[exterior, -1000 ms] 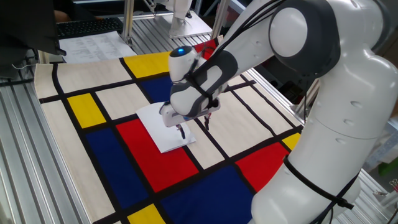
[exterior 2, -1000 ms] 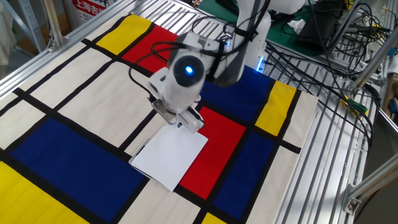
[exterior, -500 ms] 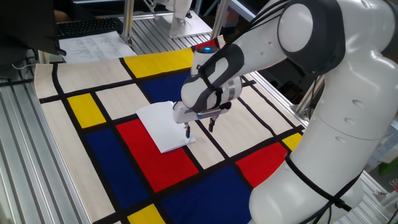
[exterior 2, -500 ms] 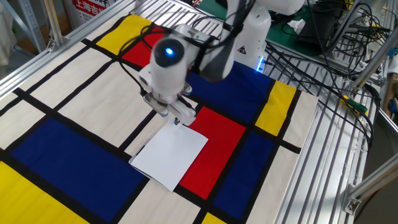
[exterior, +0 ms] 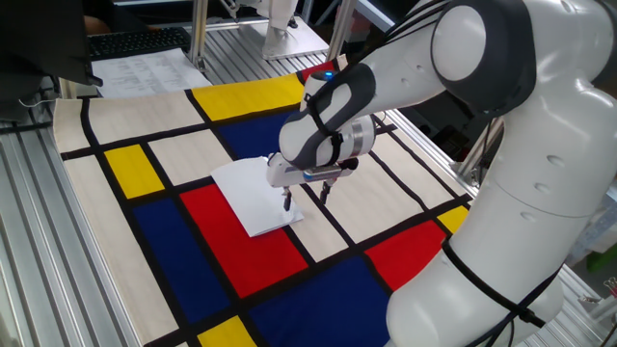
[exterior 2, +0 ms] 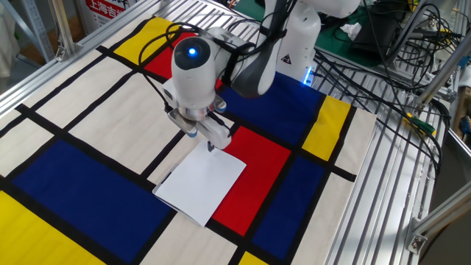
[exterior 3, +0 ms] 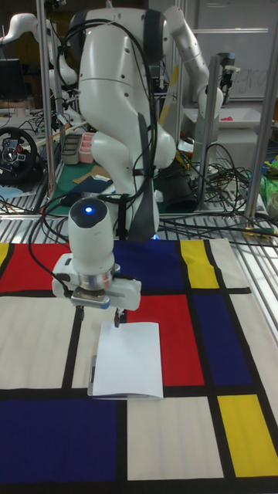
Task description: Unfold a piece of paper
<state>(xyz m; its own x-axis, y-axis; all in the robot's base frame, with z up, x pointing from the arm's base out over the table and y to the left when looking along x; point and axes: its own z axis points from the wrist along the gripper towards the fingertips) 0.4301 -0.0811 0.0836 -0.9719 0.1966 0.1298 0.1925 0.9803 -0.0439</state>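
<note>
Shifted little since half a second ago: wrist turned slightly, paper (exterior: 253, 196) unmoved. Lay flat and folded on cloth (exterior: 145, 125), over a red block and a cream block, black line beneath; loose edges showed at near side in tall fixed view (exterior 3: 127, 358). Paper in other fixed view (exterior 2: 201, 182) sat just below the tool. Gripper (exterior: 304, 196) hung at the paper's edge, fingers spread wide, nothing held; one fingertip (exterior: 285, 204) over the sheet, other off it. Contact with paper: cannot tell. Same gripper (exterior 2: 204, 137) (exterior 3: 98, 312) pointed straight down. Beyond cloth: printed sheets (exterior: 145, 69) and keyboard (exterior: 135, 40) at far corner, cables (exterior 2: 383, 81) across the metal table (exterior 2: 390, 169).
</note>
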